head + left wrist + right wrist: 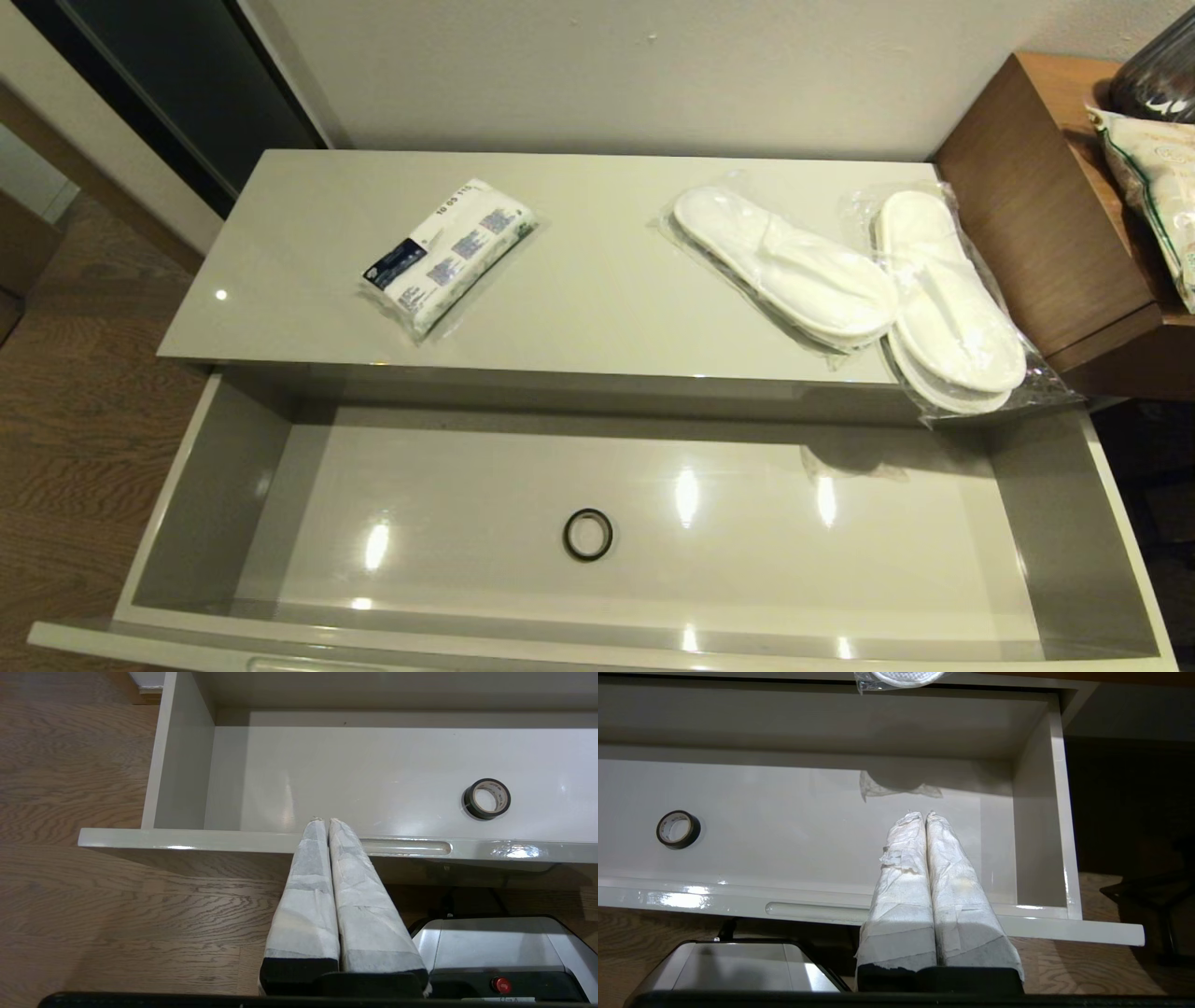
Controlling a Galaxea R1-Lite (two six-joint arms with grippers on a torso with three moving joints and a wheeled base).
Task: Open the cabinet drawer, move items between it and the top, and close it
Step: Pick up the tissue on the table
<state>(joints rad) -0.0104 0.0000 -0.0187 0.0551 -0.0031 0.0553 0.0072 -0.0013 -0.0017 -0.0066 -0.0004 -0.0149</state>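
Observation:
The cabinet drawer (215, 485) stands pulled out below the glossy top (597, 289). On the top lie a flat white packet (448, 254) at the left and two bagged pairs of white slippers (784, 266) (943, 299) at the right, the right pair overhanging the front edge. My left gripper (325, 820) is shut and empty, in front of the drawer's front panel (187, 839) near a handle recess (406, 847). My right gripper (923, 814) is shut and empty too, in front of the drawer's right part (1041, 812). Neither arm shows in the head view.
A small black tape ring (587, 534) lies on the drawer floor. A taller brown wooden desk (1036, 215) with a printed bag (1162, 187) stands right of the cabinet. Wooden floor (75, 401) lies to the left. My own base (490, 947) sits below the drawer front.

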